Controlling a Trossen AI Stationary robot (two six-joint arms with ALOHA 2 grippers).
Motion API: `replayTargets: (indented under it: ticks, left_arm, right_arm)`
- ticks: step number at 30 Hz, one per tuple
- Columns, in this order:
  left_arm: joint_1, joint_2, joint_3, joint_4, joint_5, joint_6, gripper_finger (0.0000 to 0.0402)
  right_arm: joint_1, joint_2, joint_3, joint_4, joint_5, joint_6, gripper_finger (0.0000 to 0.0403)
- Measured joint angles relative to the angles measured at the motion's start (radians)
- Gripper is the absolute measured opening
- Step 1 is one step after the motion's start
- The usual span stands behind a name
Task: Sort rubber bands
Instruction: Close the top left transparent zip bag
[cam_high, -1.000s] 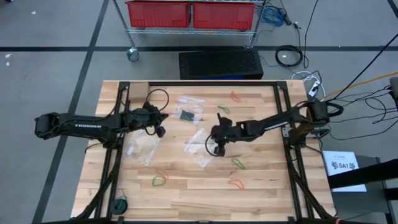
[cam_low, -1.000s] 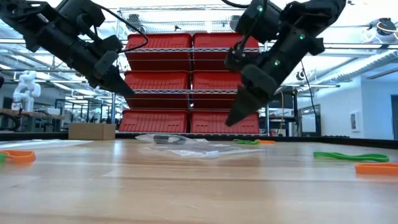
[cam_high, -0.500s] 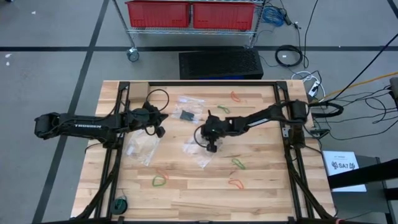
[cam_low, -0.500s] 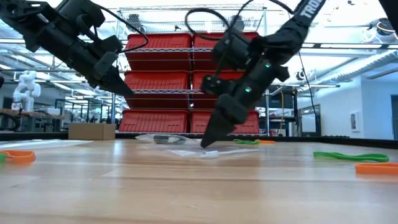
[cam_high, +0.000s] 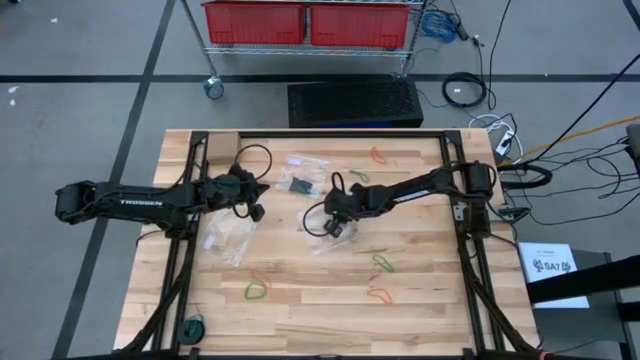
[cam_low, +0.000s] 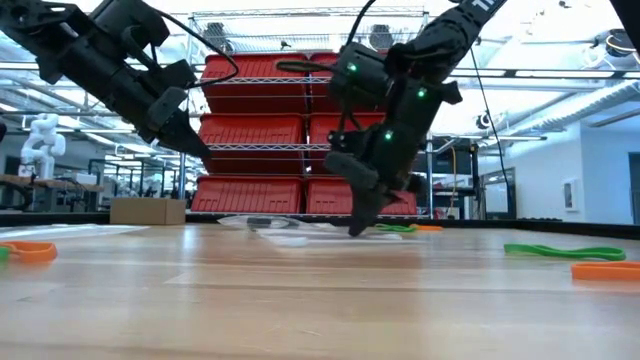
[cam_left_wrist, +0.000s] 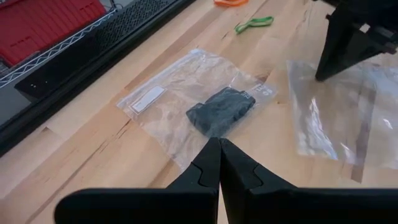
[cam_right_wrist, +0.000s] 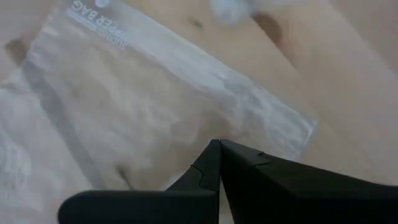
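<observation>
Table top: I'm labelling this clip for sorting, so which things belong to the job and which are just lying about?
Job:
- green rubber bands
- orange rubber bands
- clear zip bags
- bag holding black bands
- right gripper, shut, at an empty bag
- left gripper, shut, waiting

Lying about:
- cardboard box
- red bins
- black cables

Even bright overhead light, soft shadows; low view backlit, arms dark; right wrist view blurry close-up.

The light wooden plank table (cam_high: 420, 310) carries clear plastic zip bags (cam_high: 228, 238) left and centre, one far bag holding a black bundle (cam_high: 300, 185), and small green and orange-red rubber bands (cam_high: 383, 263) scattered near and far.
</observation>
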Motion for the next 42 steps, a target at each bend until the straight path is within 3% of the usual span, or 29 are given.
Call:
replayTargets:
  ticks: [11,16,25,30,33,42]
  left_arm:
    - [0.0,0.0,0.0,0.0,0.0,-0.001,0.0007]
    - [0.0,0.0,0.0,0.0,-0.001,-0.001,0.0007]
    - [0.0,0.0,0.0,0.001,-0.001,-0.002,0.0007]
    - [0.0,0.0,0.0,0.001,-0.001,-0.003,0.0007]
    - [0.0,0.0,0.0,0.005,-0.001,-0.015,0.0007]
    - [0.0,0.018,0.0,0.011,0.075,-0.078,0.0007]
  right_arm:
    - [0.02,-0.003,-0.002,-0.129,0.048,0.276,0.0]
    - [0.041,-0.019,-0.005,-0.119,0.07,0.286,0.0]
    - [0.071,-0.17,-0.007,-0.121,0.106,0.078,0.0009]
    - [0.129,-0.216,-0.006,-0.063,0.106,-0.156,0.0036]
    - [0.197,-0.204,-0.006,-0.034,0.079,-0.257,0.006]
    - [0.344,-0.112,-0.006,0.093,0.056,-0.308,0.0132]
